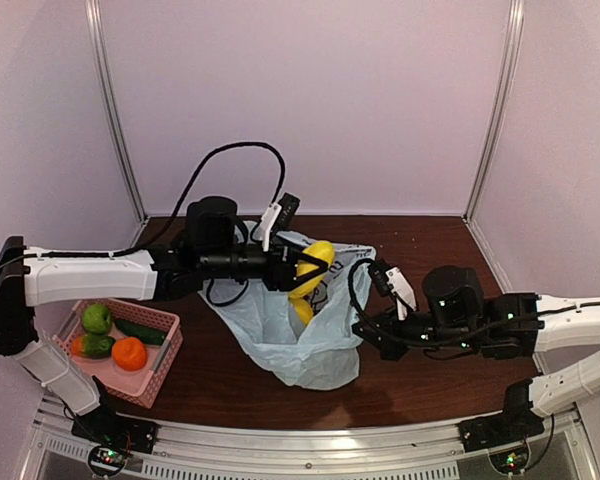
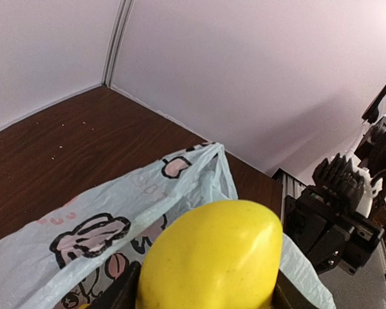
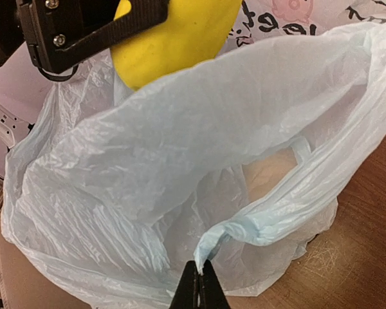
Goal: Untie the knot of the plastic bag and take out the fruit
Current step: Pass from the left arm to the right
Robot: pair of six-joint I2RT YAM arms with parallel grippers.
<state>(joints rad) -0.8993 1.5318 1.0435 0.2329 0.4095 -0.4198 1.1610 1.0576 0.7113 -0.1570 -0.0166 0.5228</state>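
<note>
Two grippers at work: the left gripper clamps a yellow fruit between its fingers, just above the plastic bag and its open mouth. At its fingertips the right gripper pinches a bunched strip of bag, probably a handle loop.

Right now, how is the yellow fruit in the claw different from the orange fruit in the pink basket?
The yellow fruit is oval; the orange fruit is round. The yellow fruit is gripped by the left claw over the plastic bag; the orange fruit lies loose in the pink basket. Both are smooth and whole.
</note>
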